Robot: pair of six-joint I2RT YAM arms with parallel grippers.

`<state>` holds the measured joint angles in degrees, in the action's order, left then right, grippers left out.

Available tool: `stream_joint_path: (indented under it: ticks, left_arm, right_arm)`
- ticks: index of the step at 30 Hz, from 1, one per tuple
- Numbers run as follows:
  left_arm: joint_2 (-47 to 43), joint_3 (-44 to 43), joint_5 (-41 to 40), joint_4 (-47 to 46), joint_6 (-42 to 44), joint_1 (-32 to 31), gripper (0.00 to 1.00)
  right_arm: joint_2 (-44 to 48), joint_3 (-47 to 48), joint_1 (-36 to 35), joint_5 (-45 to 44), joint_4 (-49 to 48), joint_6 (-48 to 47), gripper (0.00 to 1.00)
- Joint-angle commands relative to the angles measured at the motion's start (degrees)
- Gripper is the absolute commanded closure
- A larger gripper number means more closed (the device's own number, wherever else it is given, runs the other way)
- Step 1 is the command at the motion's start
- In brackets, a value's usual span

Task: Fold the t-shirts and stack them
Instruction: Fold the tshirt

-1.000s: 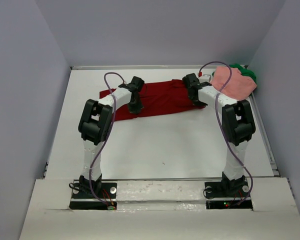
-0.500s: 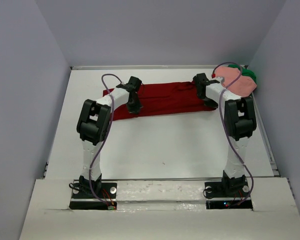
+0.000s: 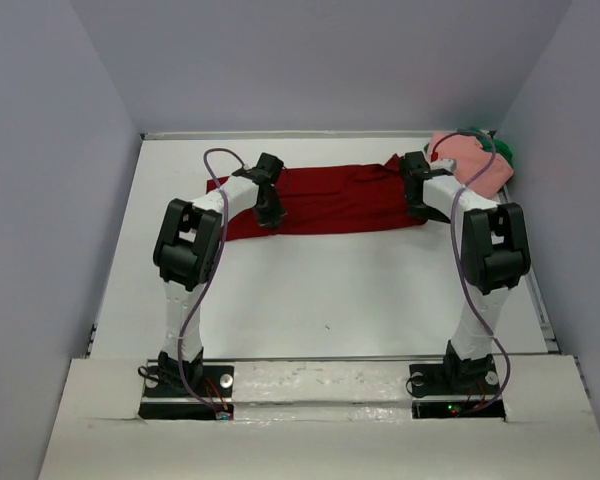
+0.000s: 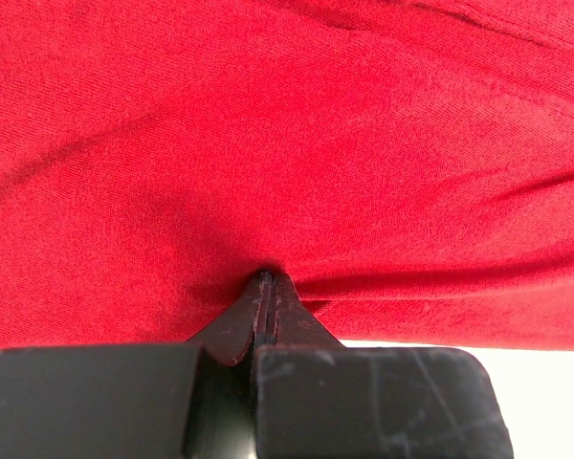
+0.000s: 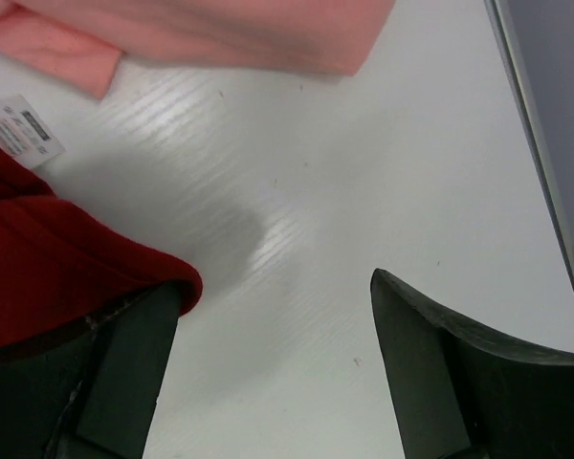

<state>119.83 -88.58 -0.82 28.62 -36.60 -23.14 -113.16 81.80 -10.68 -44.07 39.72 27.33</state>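
The soft green cloth t-shirt (image 3: 504, 152) at the far right corner of the white table (image 3: 330, 290) shows only as a sliver behind the salmon pink cloth t-shirt (image 3: 477, 168). The pink shirt is itself partly covered by the white right arm (image 3: 450, 197). The right wrist view cuts off the pink shirt at its top edge and the dark red cloth t-shirt (image 5: 38, 277) at its left edge. There, the print on the small white label (image 5: 19, 126) is too small to read. The left wrist view crops the red shirt on three sides.
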Motion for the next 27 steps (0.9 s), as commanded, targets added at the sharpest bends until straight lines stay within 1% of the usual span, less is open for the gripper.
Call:
stream_joint_path:
  ticks: [1,3,4,6,8,9,11,13,15,16,17,18,19,20,27]
  left_arm:
    - [-0.12,1.92,-0.85,2.84,1.71,0.29,1.00]
    - [-0.47,1.48,-2.95,3.11,1.97,-0.76,1.00]
    - [-0.82,0.69,-5.74,4.15,2.06,-1.21,1.00]
    - [-1.00,-0.28,-9.18,5.30,1.71,-2.17,1.00]
    - [-1.79,-1.25,-13.65,6.09,1.44,-3.49,1.00]
    - [-2.32,-1.68,-15.34,6.62,1.18,-4.02,1.00]
    - [-2.58,-1.95,-15.70,7.41,1.18,-4.02,1.00]
    - [-3.02,-1.87,-15.79,7.67,1.27,-4.02,1.00]
    - [-3.55,-1.34,-16.23,7.50,0.83,-4.02,1.00]
    - [-4.25,-0.64,-16.58,7.50,0.65,-4.02,1.00]
    - [-4.60,-0.46,-17.63,7.41,0.39,-4.02,1.00]
    - [-4.95,-0.28,-17.90,7.15,0.30,-4.02,1.00]
    - [-5.57,-0.37,-18.51,6.98,0.56,-4.02,1.00]
    - [-5.75,-0.89,-19.04,7.06,0.83,-4.02,1.00]
    - [-7.77,-6.87,-24.66,9.78,3.29,-4.20,1.00]
  right_arm:
    - [6.72,-0.50,-0.13,0.04,-7.72,-4.73,0.16]
    - [8.91,-0.41,-0.83,2.06,-9.92,-7.46,0.21]
    - [9.80,-0.50,-1.71,4.59,-12.02,-10.17,0.27]
    - [10.86,0.37,-2.50,6.62,-12.13,-11.06,0.31]
    - [11.30,2.48,-3.82,11.26,-12.22,-12.74,0.39]
    - [11.30,3.71,-3.82,14.77,-12.04,-13.53,0.39]
    - [10.86,5.38,-4.35,16.03,-10.21,-13.54,0.39]
    - [10.68,6.70,-4.87,15.42,-9.14,-13.01,0.39]
    - [10.60,7.14,-4.88,17.88,-8.70,-13.01,0.40]
    - [10.42,7.32,-4.88,18.67,-8.70,-13.09,0.46]
    - [10.16,7.41,-4.88,19.81,-8.79,-13.35,0.60]
    - [9.03,8.11,-4.88,21.99,-8.53,-13.97,0.95]
    - [8.49,8.46,-4.88,22.97,-8.26,-13.71,1.00]
    - [7.96,8.64,-4.88,26.20,-8.17,-13.80,1.00]
    - [4.62,8.90,-6.02,28.07,-8.00,-14.41,1.00]
